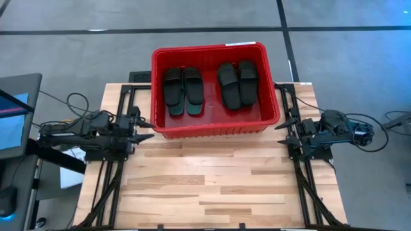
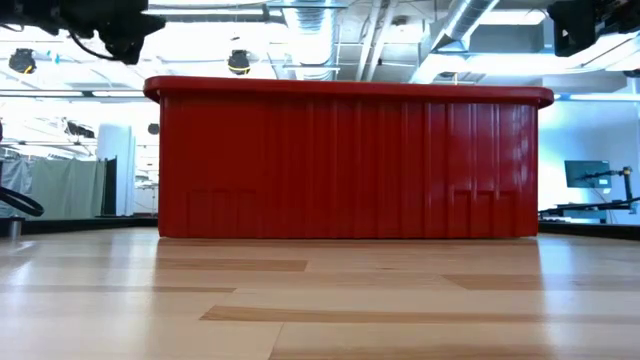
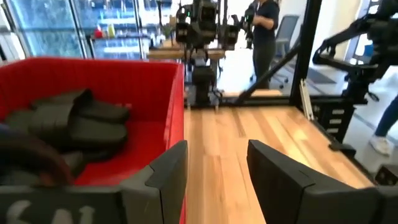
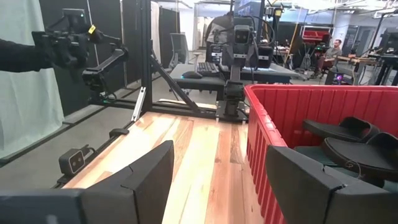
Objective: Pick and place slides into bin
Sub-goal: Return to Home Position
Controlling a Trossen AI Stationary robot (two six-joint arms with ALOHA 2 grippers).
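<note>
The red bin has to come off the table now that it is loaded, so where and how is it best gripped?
Probably by the rolled rim of its two short walls, one arm per end: the bin is wide and holds slides. The left gripper and right gripper, both open, sit by its near corners; fingers would straddle the rim from above.

Bright, even light falls from overhead. The ceiling (image 2: 330, 30) glares white in the low view; the surface (image 1: 225, 186) shows soft shadows.

Overhead straight down, low level, wrists facing inward, all share bin (image 1: 218, 131)
</note>
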